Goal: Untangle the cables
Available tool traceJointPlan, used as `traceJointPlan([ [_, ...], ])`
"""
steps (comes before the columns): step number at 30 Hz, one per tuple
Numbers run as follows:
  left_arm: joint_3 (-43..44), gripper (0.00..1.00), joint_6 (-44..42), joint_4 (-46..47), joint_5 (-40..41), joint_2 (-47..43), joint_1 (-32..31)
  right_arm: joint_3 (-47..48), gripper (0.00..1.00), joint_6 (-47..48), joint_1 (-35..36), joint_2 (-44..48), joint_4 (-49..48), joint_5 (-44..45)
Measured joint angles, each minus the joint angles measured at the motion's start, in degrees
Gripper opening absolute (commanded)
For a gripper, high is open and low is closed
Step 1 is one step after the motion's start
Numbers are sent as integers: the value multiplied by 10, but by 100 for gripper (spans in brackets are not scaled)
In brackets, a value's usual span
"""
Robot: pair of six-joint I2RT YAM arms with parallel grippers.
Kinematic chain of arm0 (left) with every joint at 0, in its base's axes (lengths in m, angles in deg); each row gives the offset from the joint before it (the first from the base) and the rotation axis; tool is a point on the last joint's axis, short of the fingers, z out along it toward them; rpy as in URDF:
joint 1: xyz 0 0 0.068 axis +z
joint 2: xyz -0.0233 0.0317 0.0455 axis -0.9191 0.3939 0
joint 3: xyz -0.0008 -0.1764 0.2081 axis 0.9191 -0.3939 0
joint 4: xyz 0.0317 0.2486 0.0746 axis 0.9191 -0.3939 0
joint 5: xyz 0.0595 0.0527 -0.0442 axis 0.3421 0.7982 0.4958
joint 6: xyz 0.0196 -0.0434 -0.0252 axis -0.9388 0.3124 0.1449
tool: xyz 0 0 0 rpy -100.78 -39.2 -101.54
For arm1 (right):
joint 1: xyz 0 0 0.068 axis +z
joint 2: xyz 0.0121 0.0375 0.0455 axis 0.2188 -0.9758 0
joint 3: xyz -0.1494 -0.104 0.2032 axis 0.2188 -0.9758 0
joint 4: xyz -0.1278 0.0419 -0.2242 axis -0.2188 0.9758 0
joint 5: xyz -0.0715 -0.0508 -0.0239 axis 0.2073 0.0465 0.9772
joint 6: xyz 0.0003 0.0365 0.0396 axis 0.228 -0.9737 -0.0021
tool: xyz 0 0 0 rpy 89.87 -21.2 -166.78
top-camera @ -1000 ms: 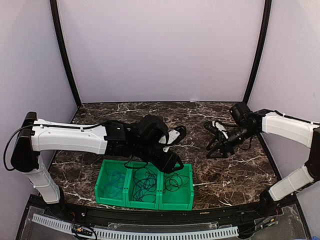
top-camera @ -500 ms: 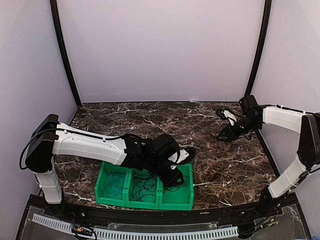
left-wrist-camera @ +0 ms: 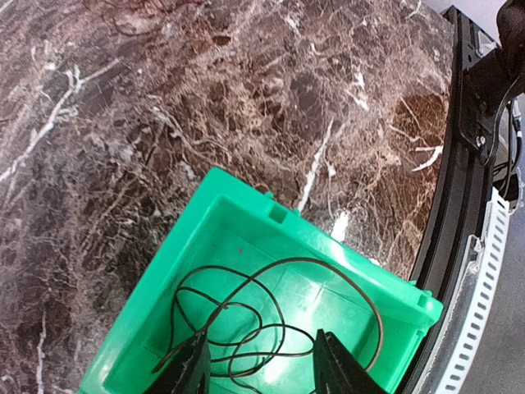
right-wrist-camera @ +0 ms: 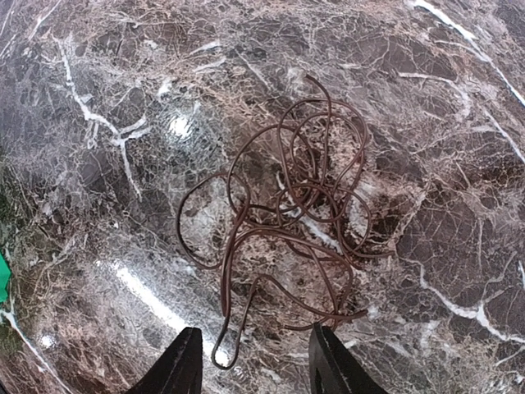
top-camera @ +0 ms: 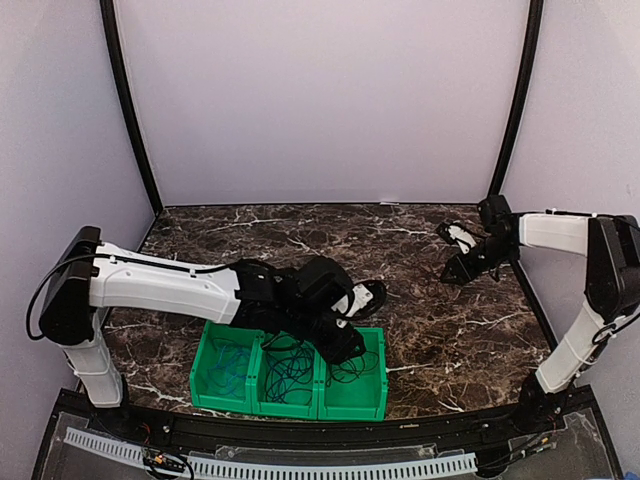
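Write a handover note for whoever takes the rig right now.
Left pincer: open, empty, low over the right bin.
Right pincer: open, empty, just above the brown tangle on the table.
Done: blue cable in left bin, dark cable in middle bin, another dark cable in right bin.
Left: brown tangle, knotted, not binned.

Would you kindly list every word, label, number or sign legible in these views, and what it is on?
None is readable. The green bins, the marble table, the white arm shells and the slotted strip at the near edge show no lettering, labels or numbers.
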Motion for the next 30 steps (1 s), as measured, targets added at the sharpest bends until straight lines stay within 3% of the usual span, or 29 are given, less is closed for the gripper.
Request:
traceJointPlan([
  [5, 0, 50, 0, 14, 42, -37, 0, -4, 44, 2, 0, -6, -2, -1],
  [9, 10, 51, 10, 26, 63, -44, 8, -4, 35, 4, 0, -31, -5, -8],
  [13, 23, 51, 24, 45, 70, -43, 18, -3, 8, 3, 0, -60, -6, -11],
  [15, 32, 51, 29, 55, 72, -42, 24, -2, 1, 10, 0, -65, -5, -13],
  [21, 64, 53, 41, 103, 78, -18, 40, 9, 0, 14, 0, -43, 19, -21],
  [30, 140, 58, 41, 206, 72, 92, 54, 50, 0, 40, 29, 86, 103, -82],
])
